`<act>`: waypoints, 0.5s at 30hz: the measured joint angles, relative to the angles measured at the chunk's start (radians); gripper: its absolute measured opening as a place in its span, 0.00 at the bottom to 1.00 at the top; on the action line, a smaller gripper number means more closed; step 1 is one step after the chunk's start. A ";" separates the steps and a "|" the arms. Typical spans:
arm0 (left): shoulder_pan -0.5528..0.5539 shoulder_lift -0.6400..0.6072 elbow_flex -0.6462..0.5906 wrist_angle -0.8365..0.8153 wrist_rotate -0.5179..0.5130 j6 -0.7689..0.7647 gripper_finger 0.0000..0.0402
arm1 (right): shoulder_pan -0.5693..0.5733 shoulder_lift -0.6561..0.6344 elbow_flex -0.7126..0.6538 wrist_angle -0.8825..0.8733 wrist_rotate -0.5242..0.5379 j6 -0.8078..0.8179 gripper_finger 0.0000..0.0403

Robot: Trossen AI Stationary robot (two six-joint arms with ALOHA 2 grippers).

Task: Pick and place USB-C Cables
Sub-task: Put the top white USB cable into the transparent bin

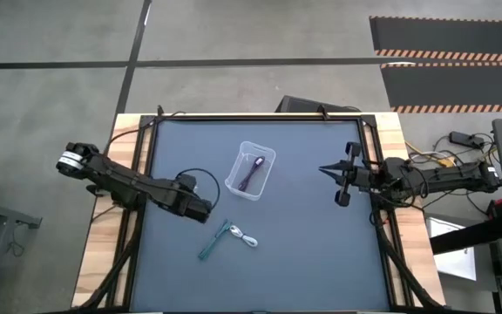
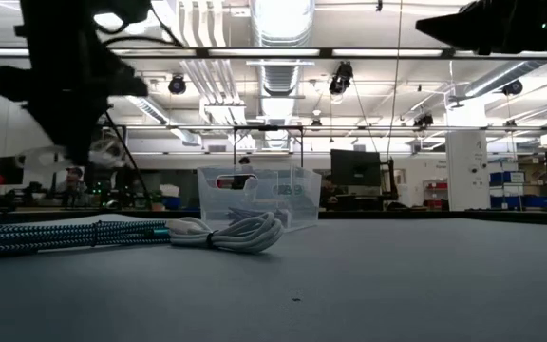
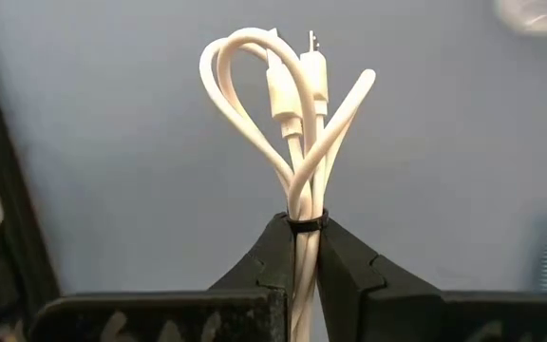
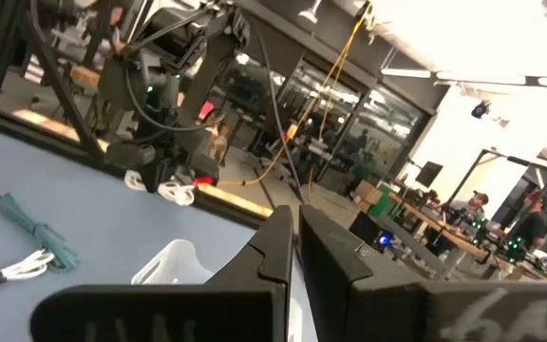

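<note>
Left end effector (image 3: 302, 261) grips white cable (image 3: 297, 123) (tie-wrapped).

The left arm reaches in from the table's left edge, its gripper (image 1: 200, 208) raised over the left-centre of the surface with jaws clamped on a white cable (image 3: 297, 123), pinched at the bundle's tie. The right arm stretches in from the right edge, its gripper (image 1: 328, 170) held over the table's right side, jaws pressed together with nothing between them.
</note>
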 joint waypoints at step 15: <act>0.000 0.000 0.175 0.015 -0.227 0.167 0.03 | 0.000 -0.168 -0.062 -0.001 -0.001 -0.003 0.03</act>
